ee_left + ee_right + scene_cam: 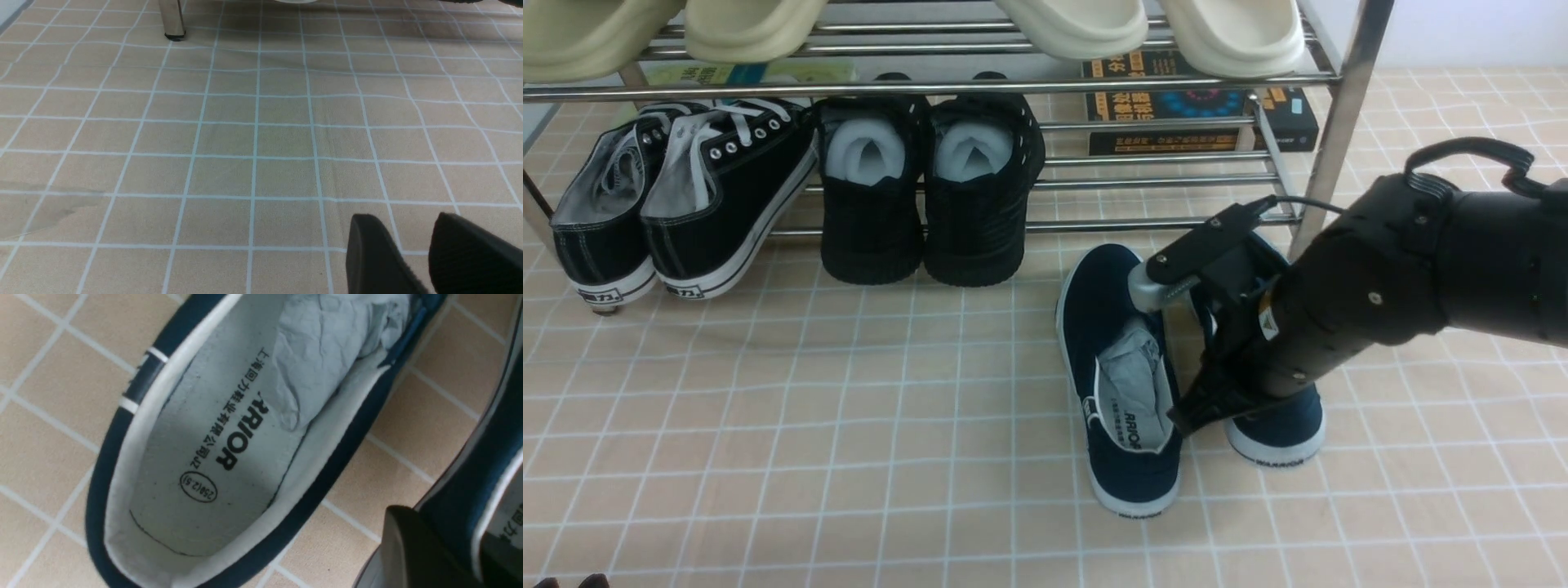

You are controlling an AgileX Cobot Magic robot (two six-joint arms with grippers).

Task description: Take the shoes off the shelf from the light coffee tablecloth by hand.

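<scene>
Front view: the shoes (1131, 465), a navy slip-on pair with white soles, lie side by side on the light coffee tablecloth (849, 425). Their heels face you and their toes sit just in front of the shelf (1343, 147), off its bars. Your right hand (1188, 420) points down into the narrow gap between the two shoes, and its arm covers most of the right-side shoe.

In the right wrist view, one black finger (408, 547) lies against the outer face of that shoe's inner wall. The hand is still clenched on the collar. Your left hand (402, 218) hovers low over bare cloth, fingers apart, grasping nothing.

The pair looks nearly delivered to the surface. To finish well, check that the sole sits flat before letting go. Spread the fingers fully, then lift straight up so neither finger drags the soft collar or nudges the neighbouring shoe. Keep the arm clear of the shelf just behind it.
</scene>
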